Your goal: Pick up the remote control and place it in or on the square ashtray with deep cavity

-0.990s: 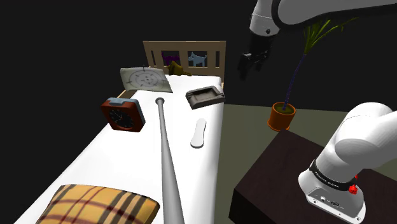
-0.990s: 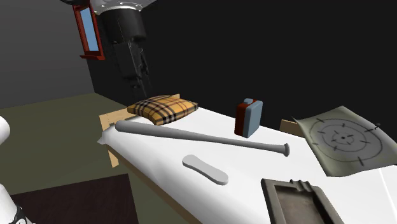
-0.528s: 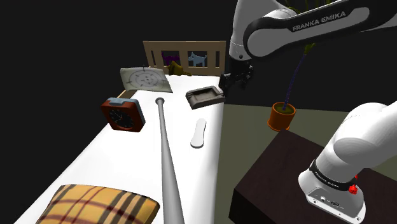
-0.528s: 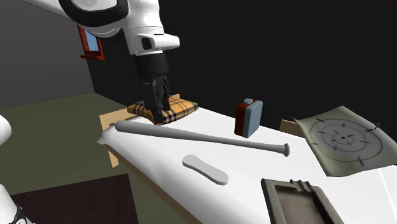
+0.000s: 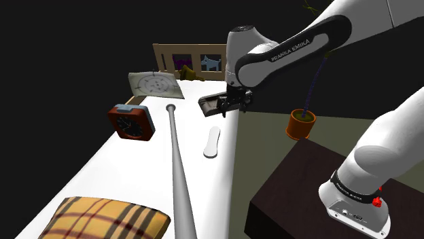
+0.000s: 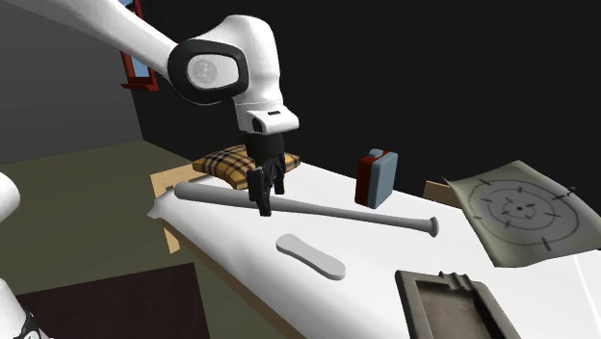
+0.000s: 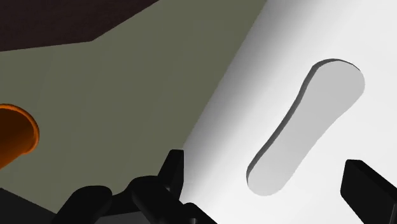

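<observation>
Above the white bed's edge | all-black pincer (image 6: 262,200) hovered, fingers apart, empty | flat pale-grey oblong remote control (image 7: 312,121) lay on the sheet below, apart from the square grey deep-cavity ashtray (image 6: 424,277) | step: approach | next: descend, straddle, close

We count one remote control (image 5: 212,142), one square ashtray (image 6: 453,306), one long grey bat (image 5: 178,170) and one red clock (image 5: 130,122), all on the one white bed (image 5: 136,170). Cushions come to two: one plaid cushion (image 5: 102,217) and one target-printed cushion (image 5: 155,84). Beyond these we find one wooden headboard (image 5: 197,49), one potted plant (image 5: 301,123), one red-framed window (image 6: 135,53) on the wall, and one white arm (image 5: 292,47) bearing one gripper (image 6: 262,197) with two black fingers (image 7: 366,184)
</observation>
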`<state>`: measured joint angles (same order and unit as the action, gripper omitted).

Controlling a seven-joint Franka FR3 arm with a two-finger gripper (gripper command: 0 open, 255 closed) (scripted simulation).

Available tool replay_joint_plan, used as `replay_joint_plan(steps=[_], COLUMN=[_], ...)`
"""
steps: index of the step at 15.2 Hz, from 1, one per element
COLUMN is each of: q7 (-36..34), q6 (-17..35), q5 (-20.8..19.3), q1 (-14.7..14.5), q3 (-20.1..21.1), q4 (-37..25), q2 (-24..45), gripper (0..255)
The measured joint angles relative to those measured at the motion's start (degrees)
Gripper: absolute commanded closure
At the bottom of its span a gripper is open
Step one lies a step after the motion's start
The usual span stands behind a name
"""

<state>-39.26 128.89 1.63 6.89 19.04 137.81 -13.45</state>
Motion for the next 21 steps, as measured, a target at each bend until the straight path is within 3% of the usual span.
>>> replay_joint_plan(steps=[6,13,21], q7=[-13.6,-28.2,-31.7], q6=[6.9,12.4,16.4], q5=[-4.5,-10.2,-12.6], q1=[1.1,-1.4,-3.0], q3=[2.2,0.2,-1.9], q4=[-5.5,-14.5,-16.9], q2=[14.7,31.6,38.5], gripper=[0,0,0])
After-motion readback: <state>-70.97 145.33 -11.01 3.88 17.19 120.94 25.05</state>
